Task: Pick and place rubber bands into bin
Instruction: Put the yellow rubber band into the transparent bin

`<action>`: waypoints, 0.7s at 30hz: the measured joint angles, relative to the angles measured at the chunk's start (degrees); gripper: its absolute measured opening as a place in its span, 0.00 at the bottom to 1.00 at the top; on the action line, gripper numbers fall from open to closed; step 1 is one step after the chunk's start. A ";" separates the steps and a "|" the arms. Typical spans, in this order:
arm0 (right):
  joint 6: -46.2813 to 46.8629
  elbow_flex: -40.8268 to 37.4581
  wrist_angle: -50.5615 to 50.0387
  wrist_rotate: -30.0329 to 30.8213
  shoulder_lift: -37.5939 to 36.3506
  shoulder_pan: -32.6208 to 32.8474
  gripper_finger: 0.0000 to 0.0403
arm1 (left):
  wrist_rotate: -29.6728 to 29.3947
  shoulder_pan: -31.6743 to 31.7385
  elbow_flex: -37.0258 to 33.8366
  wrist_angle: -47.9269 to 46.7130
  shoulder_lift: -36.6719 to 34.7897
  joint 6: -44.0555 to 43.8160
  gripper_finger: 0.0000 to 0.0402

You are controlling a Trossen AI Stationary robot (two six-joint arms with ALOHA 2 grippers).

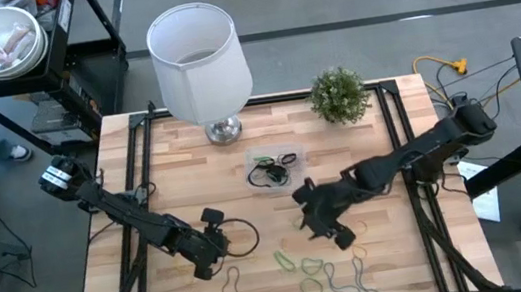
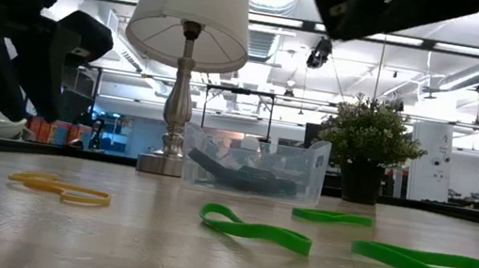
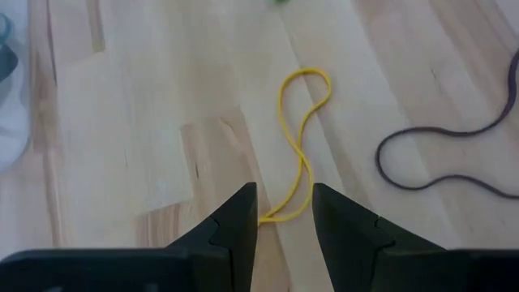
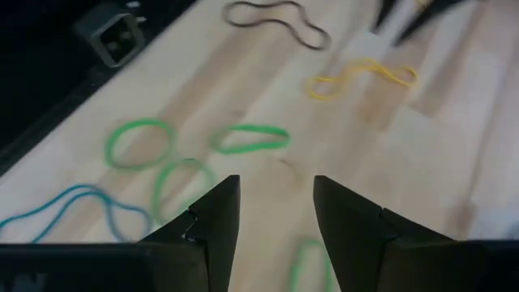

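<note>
Both arms reach for loose rubber bands (image 1: pixel 323 274) strewn along the counter's (image 1: pixel 395 249) near edge. The left gripper (image 3: pixel 284 223), empty, straddles a yellow band (image 3: pixel 298 142); the right gripper (image 4: pixel 276 215) hovers empty over green ones. Each must descend, pinch, then carry to the clear bin (image 1: pixel 274 170) mid-counter.

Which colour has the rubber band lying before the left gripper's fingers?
Yellow rubber band; the left wrist view shows it best.
</note>
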 joint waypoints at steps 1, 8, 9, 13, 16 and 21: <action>-0.39 0.00 0.01 0.00 -0.07 0.83 0.38 | 0.07 0.00 0.00 0.17 0.00 0.77 0.26; -1.02 0.00 0.04 0.10 -0.18 4.89 0.37 | 2.52 0.10 0.33 5.09 3.37 5.47 0.26; -1.08 0.00 0.08 0.16 -0.18 5.26 0.37 | 3.42 0.18 0.81 5.38 4.86 5.90 0.26; -1.21 -0.04 0.08 0.19 -0.18 6.03 0.36 | 3.65 0.48 2.89 1.62 9.55 7.16 0.26; -1.19 -0.04 0.06 0.20 -0.17 6.26 0.36 | 3.75 1.06 3.64 0.25 10.91 6.95 0.26; -0.90 -0.04 0.08 0.20 -0.16 6.25 0.34 | 3.63 2.44 3.66 -0.11 10.65 6.42 0.26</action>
